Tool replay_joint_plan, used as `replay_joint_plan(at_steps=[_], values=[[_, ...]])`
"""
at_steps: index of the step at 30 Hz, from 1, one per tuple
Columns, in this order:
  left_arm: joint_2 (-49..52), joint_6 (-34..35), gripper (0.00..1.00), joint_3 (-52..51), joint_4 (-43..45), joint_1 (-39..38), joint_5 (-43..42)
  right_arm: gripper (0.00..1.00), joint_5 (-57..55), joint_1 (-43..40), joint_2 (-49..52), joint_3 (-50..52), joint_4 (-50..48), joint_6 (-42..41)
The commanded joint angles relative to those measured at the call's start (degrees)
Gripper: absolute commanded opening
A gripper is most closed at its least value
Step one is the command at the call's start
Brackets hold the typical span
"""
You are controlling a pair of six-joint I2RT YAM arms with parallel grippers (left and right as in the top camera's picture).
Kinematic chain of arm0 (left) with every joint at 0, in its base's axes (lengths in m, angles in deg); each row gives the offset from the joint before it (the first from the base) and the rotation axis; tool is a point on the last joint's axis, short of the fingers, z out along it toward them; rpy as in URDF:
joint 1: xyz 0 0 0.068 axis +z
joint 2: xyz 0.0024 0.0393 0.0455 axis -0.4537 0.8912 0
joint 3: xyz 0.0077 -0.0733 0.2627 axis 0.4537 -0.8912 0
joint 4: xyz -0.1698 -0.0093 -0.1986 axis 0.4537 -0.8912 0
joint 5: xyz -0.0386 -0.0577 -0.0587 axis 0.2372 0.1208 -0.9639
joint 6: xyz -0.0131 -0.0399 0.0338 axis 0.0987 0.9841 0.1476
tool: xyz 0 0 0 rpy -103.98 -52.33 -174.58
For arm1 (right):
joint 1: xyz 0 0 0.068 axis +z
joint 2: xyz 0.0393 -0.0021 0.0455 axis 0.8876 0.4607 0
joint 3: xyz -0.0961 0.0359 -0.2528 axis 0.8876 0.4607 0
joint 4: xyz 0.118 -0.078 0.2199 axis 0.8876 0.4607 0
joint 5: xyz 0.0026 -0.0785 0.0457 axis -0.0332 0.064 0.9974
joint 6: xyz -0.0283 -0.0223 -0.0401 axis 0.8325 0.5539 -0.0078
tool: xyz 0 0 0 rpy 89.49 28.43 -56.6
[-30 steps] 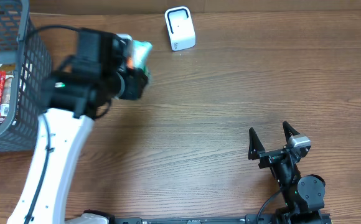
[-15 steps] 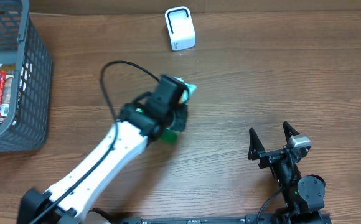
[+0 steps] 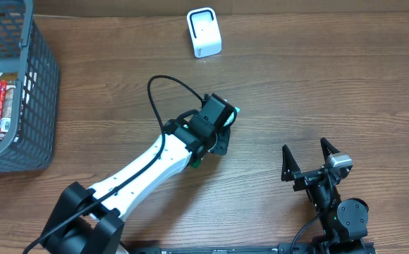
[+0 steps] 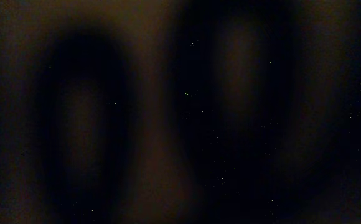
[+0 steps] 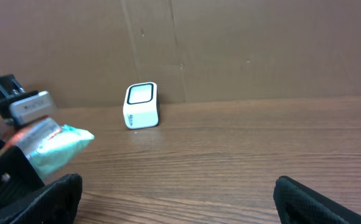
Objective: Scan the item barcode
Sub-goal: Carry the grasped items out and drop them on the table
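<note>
Left arm reaches from the near-left corner out over the middle of the table. Left gripper is closed on a teal-green packet. From overhead only two ends of it show, one poking out past the gripper on the far-right side, the other on the near side.

The right wrist view gives the packet better: crinkled teal film, an orange-red band near the clamped end, held clear of the wood, free end pointing right in that view.

Scanner — a small white box with a dark-framed window on its face — stands upright near the far edge, well apart from the packet.

Left wrist view is dark and blurred; nothing legible in it.

Right gripper sits at the near-right side of the table, jaws spread wide with nothing between them.

Grey mesh basket stands at the far-left corner with wrapped goods inside.
</note>
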Motion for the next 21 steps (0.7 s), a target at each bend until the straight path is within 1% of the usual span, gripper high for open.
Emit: replay_joint_plan(at_steps=[1,3,4,6,7,8,10,14,16,21], values=[[3.4,0.3,0.47,0.2,2.4,-2.4,-0.7,1.0,0.1,0.2,-0.4,0.6,-0.2,0.0],[5.4,0.1,0.5,0.2,4.2,-3.3,-0.7,1.0,0.1,0.2,-0.4,0.6,-0.2,0.0],[6.5,0.1,0.55,0.2,4.9,-3.5,-0.5,1.0,0.1,0.2,-0.4,0.6,-0.2,0.0],[8.3,0.1,0.7,0.2,5.7,-3.6,-0.7,1.0,0.1,0.2,-0.4,0.6,-0.2,0.0],[8.9,0.1,0.82,0.2,5.9,-3.6,-1.2,1.0,0.1,0.2,-0.4,0.6,-0.2,0.0],[8.9,0.0,1.0,0.2,5.9,-3.5,-1.5,1.0,0.1,0.2,-0.4,0.6,-0.2,0.0],[8.4,-1.4,1.0,0.5,6.4,-3.4,-1.9,1.0,0.1,0.2,-0.4,0.6,-0.2,0.0],[6.1,-1.9,1.0,5.0,4.9,-3.3,-1.8,1.0,0.1,0.2,-0.4,0.6,-0.2,0.0],[4.6,-2.2,1.0,8.2,2.3,-3.3,-1.7,1.0,0.1,0.2,-0.4,0.6,-0.2,0.0],[3.5,-2.8,1.0,12.0,-5.0,-1.8,0.1,1.0,0.1,0.2,-0.4,0.6,-0.2,0.0]])
